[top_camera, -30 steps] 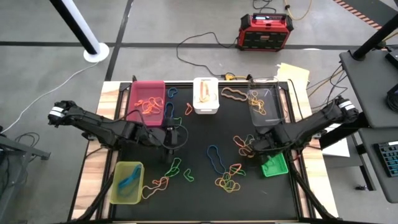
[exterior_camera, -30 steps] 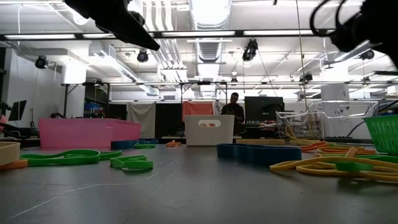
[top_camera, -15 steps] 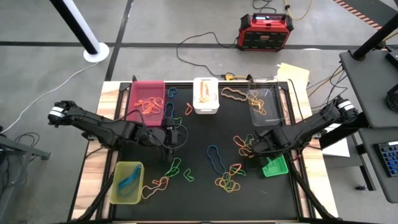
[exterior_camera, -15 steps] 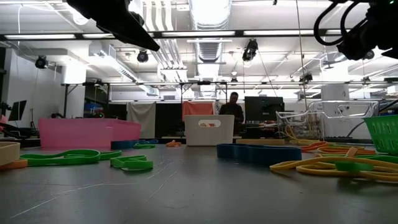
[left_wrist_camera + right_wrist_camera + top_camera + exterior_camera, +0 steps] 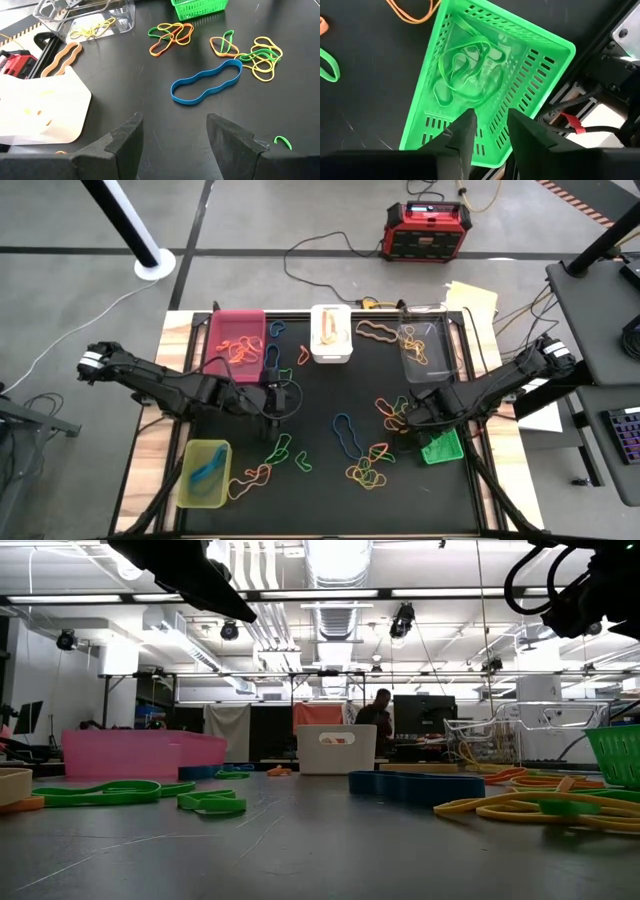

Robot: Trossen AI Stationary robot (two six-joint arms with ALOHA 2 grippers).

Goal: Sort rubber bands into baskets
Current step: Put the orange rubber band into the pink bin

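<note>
Right pincer (image 5: 487, 125) hung slightly parted, empty, over green basket (image 5: 530, 65) at lower right; green bands (image 5: 462, 67) lay inside. Left pincer (image 5: 172, 135) wide open, empty, centre-left of table; blue band (image 5: 207, 82) just ahead, long axis crosswise.

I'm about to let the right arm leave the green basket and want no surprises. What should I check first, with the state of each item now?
1. Right gripper empty, fingers parted: ok.
2. Green rubber bands lying inside the green basket: ok.
3. No band snagged on the right fingers: ok, as far as the right wrist view shows.
4. Left gripper open, holding nothing, above the mat: ok.
5. More bands to sort, such as the blue band: ok.
</note>
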